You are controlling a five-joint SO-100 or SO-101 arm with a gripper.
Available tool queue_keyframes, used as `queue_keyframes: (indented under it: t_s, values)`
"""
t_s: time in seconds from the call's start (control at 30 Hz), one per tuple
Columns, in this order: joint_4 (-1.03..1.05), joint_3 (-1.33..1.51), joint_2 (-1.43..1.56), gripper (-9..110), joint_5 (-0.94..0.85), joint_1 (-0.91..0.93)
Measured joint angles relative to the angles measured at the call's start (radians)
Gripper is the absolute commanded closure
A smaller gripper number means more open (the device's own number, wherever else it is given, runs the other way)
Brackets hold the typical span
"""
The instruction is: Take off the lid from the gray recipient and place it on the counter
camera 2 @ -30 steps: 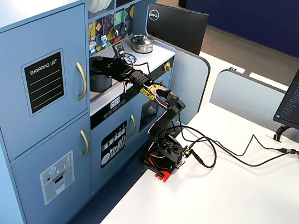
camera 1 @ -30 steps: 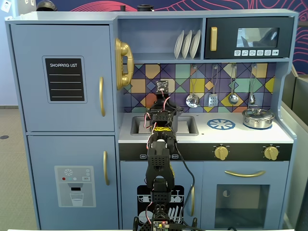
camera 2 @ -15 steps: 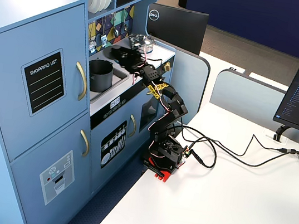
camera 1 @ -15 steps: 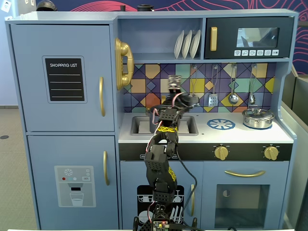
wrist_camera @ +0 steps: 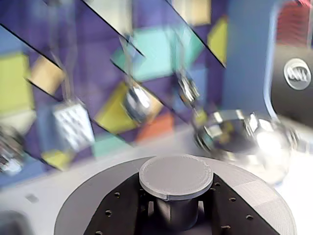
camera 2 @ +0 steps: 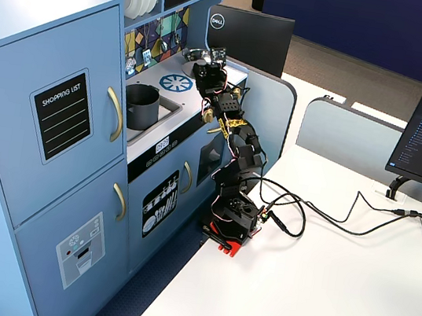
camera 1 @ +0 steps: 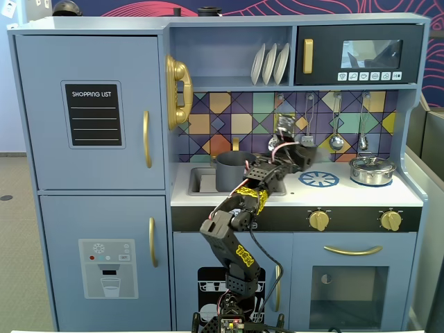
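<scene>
The gray pot (camera 1: pixel 232 172) stands open in the sink at the counter's left; it also shows in a fixed view (camera 2: pixel 141 105). My gripper (wrist_camera: pixel 176 208) is shut on the center knob (wrist_camera: pixel 176 177) of the dark-gray lid (wrist_camera: pixel 93 200), with black fingers (wrist_camera: pixel 120 210) on both sides. In a fixed view the gripper (camera 1: pixel 300 154) holds the lid (camera 1: pixel 306 148) in the air, to the right of the pot and above the white counter (camera 1: pixel 347 195), near the blue burner ring (camera 1: pixel 318 180). The wrist view is blurred.
A shiny silver pot with its own lid (camera 1: pixel 372 170) stands at the counter's right end and shows in the wrist view (wrist_camera: pixel 239 134). Utensils (camera 1: pixel 336 141) hang on the tiled back wall. The sink (camera 1: pixel 200 182) is recessed at the left.
</scene>
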Motion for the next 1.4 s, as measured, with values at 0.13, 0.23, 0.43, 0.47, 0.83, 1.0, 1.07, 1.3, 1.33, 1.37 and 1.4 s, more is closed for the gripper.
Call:
queue_keyframes:
  t_s: [0.13,0.23,0.43,0.47,0.83,1.0,1.07,1.3,1.33,1.37,1.4]
  values:
    - [-0.075,0.043,-0.052,102,0.008,0.025]
    - [-0.143,0.092,-0.078,102,0.009,0.028]
    - [-0.273,0.195,-0.118,102,0.009,0.020]
    - [-0.290,0.204,-0.127,102,0.009,0.020]
    - [-0.368,0.227,-0.201,102,0.008,0.008]
    - [-0.388,0.227,-0.238,102,-0.005,-0.026]
    - [-0.390,0.227,-0.256,102,-0.012,-0.031]
    - [-0.417,0.227,-0.304,102,-0.015,-0.037]
    - [-0.419,0.227,-0.308,102,-0.015,-0.038]
    - [-0.422,0.227,-0.313,102,-0.015,-0.038]
    - [-0.428,0.227,-0.318,102,-0.015,-0.038]
